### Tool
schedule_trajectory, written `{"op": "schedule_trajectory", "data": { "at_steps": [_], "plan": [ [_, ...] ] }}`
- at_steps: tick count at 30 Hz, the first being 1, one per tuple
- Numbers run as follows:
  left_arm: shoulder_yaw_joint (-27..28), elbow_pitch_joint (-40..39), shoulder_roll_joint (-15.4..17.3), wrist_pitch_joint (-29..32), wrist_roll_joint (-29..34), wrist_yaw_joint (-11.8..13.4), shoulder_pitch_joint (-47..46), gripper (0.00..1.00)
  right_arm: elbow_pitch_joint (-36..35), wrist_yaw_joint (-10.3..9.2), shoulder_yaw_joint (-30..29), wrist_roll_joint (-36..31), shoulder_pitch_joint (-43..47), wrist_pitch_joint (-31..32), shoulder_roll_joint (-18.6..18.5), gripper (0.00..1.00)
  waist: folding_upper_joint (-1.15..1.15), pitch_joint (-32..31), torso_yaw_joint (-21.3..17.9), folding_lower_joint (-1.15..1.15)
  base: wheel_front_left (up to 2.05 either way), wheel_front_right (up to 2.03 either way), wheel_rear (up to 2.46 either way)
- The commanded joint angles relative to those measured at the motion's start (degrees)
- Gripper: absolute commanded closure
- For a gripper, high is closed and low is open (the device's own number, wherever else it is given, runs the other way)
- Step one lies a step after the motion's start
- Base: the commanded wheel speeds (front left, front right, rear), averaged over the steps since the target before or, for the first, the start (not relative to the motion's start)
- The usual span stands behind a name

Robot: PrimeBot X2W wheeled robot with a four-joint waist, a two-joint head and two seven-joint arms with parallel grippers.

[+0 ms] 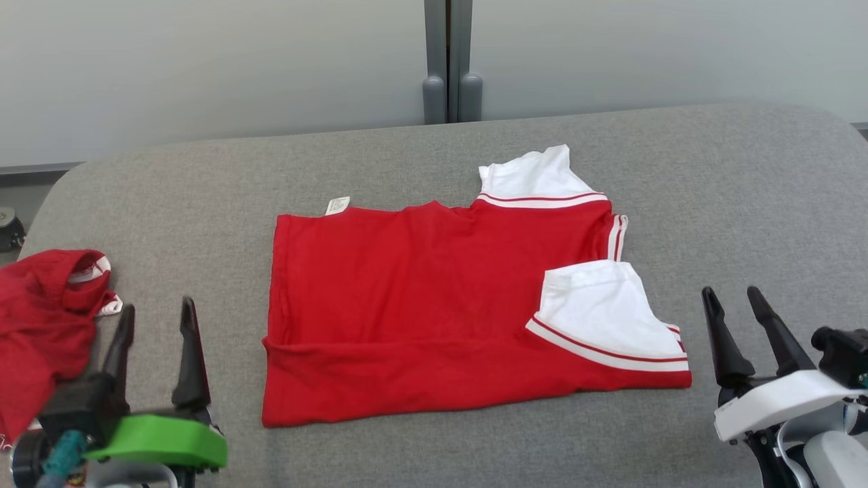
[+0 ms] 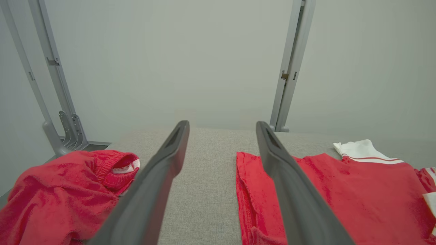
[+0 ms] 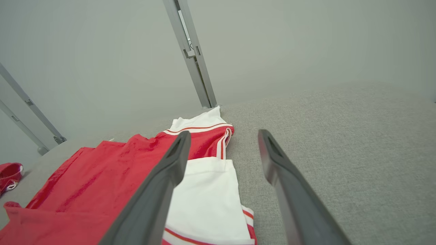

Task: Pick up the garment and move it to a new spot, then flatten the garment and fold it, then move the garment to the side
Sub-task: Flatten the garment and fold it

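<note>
A red short-sleeved knit shirt with white, red-striped sleeves (image 1: 420, 312) lies flat in the middle of the frame on the grey fabric-covered table (image 1: 746, 176), hem toward the left of the head view and shoulders toward the right. One white sleeve (image 1: 536, 177) sticks out past the shirt's upper edge; the other white sleeve (image 1: 603, 312) is laid over the red body at its lower right. A small white label (image 1: 337, 205) peeks out at the shirt's upper left edge, and the lower left corner shows a shallow fold.

A second, crumpled red garment with white trim (image 1: 41, 325) sits at the left edge of the frame, apart from the flat shirt.

The left jaws stand released at the lower left, their dark fingers (image 1: 190, 359) spread above a bright green mount (image 1: 163, 437), gripping nothing; in the left wrist view bare table lies between them, the crumpled garment at lower left and the shirt's hem at lower right. The right jaws stand released at the lower right, fingers (image 1: 722, 339) apart above a white mount (image 1: 780, 400), just beyond the shirt's lower right corner and clear of it.

A grey upright post (image 1: 447, 61) rises against the pale wall behind the table
</note>
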Motion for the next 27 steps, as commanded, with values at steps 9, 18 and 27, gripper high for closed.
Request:
{"op": "schedule_trajectory", "data": {
  "at_steps": [9, 18, 27],
  "plan": [
    [2.59, 3.5, -5.69, -0.01, 6.09, -5.2, 2.18, 0.0, 4.38, -0.01, 0.6, -2.44, 0.35, 0.43, 1.01, 0.0, 0.0, 0.71, -0.19, 0.0, 0.0, 0.0, 0.0],
    [-0.53, 14.51, -7.67, 6.2, 3.22, -8.22, -0.51, 0.0, 15.7, -0.01, 3.96, 0.71, -6.19, 12.54, 1.44, 0.0, 0.0, 2.17, 0.18, 0.0, 0.0, 0.0, 0.0],
    [-5.01, 24.68, -8.4, 17.56, 1.59, -12.39, -7.13, 0.0, 23.23, -0.01, 7.06, 2.05, -12.26, 20.11, 1.43, 0.0, 0.0, 4.64, 1.19, 0.0, 0.0, 0.0, 0.0]
  ]
}}
